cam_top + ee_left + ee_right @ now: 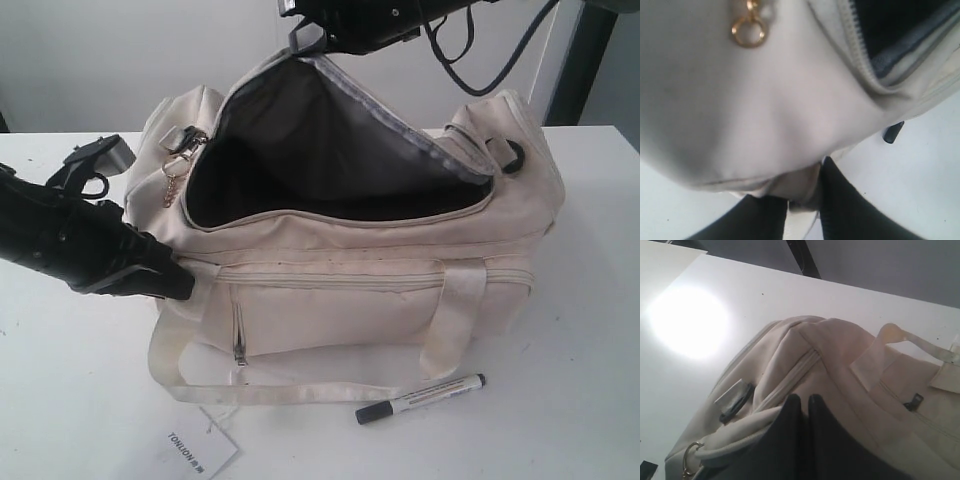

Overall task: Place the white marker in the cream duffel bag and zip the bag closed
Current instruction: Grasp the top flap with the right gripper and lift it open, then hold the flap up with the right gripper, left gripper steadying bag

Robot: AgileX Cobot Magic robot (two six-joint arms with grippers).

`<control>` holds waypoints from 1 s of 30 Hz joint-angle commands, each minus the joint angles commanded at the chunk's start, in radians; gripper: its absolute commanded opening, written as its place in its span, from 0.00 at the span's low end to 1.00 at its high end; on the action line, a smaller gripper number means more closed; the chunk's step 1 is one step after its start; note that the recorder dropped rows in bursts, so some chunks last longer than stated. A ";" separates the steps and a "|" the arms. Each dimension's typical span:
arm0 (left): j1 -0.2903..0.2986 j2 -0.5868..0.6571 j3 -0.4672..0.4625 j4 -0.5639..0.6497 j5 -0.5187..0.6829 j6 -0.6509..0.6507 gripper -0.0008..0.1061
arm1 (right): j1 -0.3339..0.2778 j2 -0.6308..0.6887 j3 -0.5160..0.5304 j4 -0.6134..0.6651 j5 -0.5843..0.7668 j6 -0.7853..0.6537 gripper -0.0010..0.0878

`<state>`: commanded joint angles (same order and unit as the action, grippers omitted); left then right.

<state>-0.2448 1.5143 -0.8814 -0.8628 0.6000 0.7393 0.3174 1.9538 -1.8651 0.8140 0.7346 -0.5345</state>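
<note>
The cream duffel bag lies on the table with its top zipper open and the dark lining showing. On the table in front of the bag rests the white marker, untouched. My left gripper is at the bag's left end, shut on a fold of its fabric. My right gripper is above the bag's back edge, its fingers pressed together on the lifted rim of the opening. The gold ring pull hangs at the opening's left end.
A white hang tag lies at the table's front edge, left of the marker. A cream fabric strap loops on the table in front of the bag. Black cables hang behind the bag at the upper right.
</note>
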 joint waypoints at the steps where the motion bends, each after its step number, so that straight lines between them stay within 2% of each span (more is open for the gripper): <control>1: 0.000 0.000 0.000 0.006 0.000 0.000 0.01 | -0.005 0.002 -0.007 0.000 0.003 0.000 0.01; 22: 0.000 0.000 0.000 0.034 0.006 0.000 0.01 | -0.086 0.164 -0.261 0.000 0.094 0.050 0.01; 30: 0.000 0.000 0.000 0.036 0.006 0.000 0.01 | -0.126 0.235 -0.355 0.002 0.137 0.110 0.01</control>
<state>-0.2448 1.5143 -0.8814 -0.8265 0.6059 0.7393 0.1918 2.1886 -2.2202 0.8161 0.8721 -0.4247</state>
